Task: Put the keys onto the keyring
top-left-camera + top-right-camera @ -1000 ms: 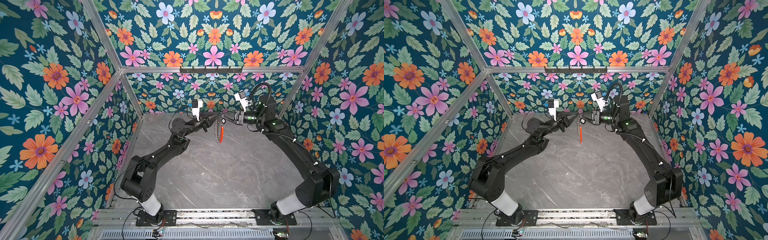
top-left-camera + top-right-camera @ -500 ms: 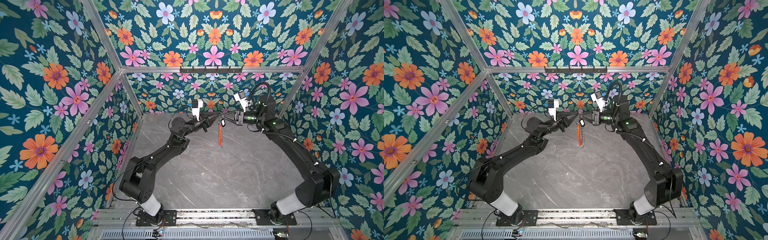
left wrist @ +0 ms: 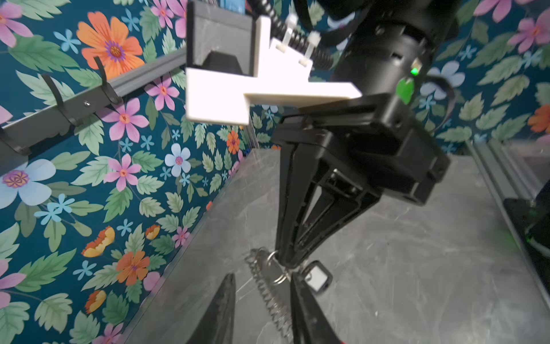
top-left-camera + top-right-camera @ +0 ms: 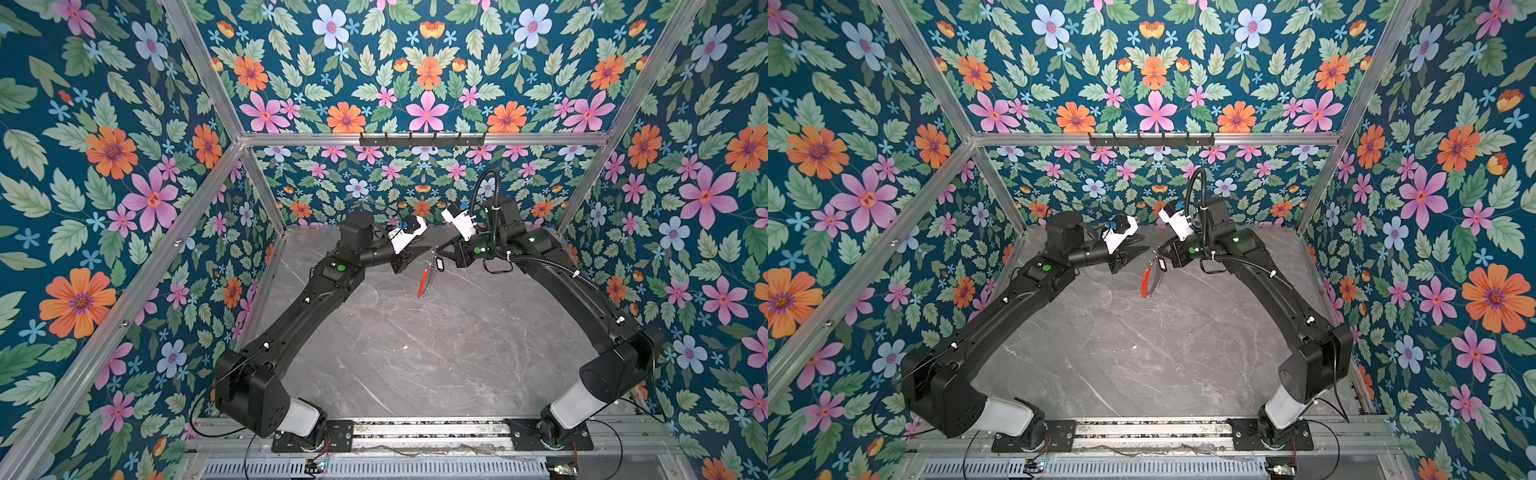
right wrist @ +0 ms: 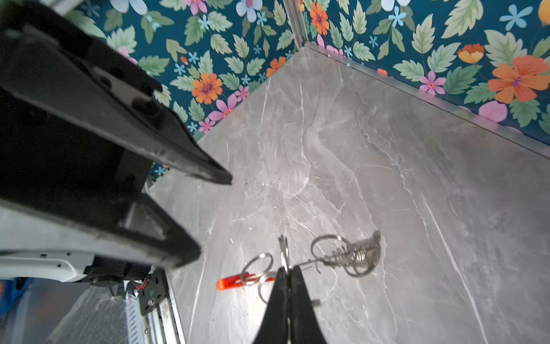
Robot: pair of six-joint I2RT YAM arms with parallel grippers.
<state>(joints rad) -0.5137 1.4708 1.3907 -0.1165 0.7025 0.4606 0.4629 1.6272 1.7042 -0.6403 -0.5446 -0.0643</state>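
Since both arms meet over the far end of the table, all the action sits just above centre in both top views. Our right hand is clamped hard on the keyring. In its wrist view the two fingers are pressed flat together with a thin silver ring nipped between the tips. More rings and a coiled clasp bunch fan out past them, and the red bit pokes out on the other side.

In a top view the keyring hangs down from that hand, with the red segment on its left edge.

The key is the little black tag with the pale label. In the left wrist view it hangs right beside the right hand's tip, up against the cluster of small rings. We can't tell if its link is actually threaded through the loop or just resting against it.

Our left hand has its fingers spread apart, gripping nothing. The keyring's coil runs down the gap between them, and we can't make out whether either finger touches it. In both top views its tips sit just left of the right hand's, close but apart.
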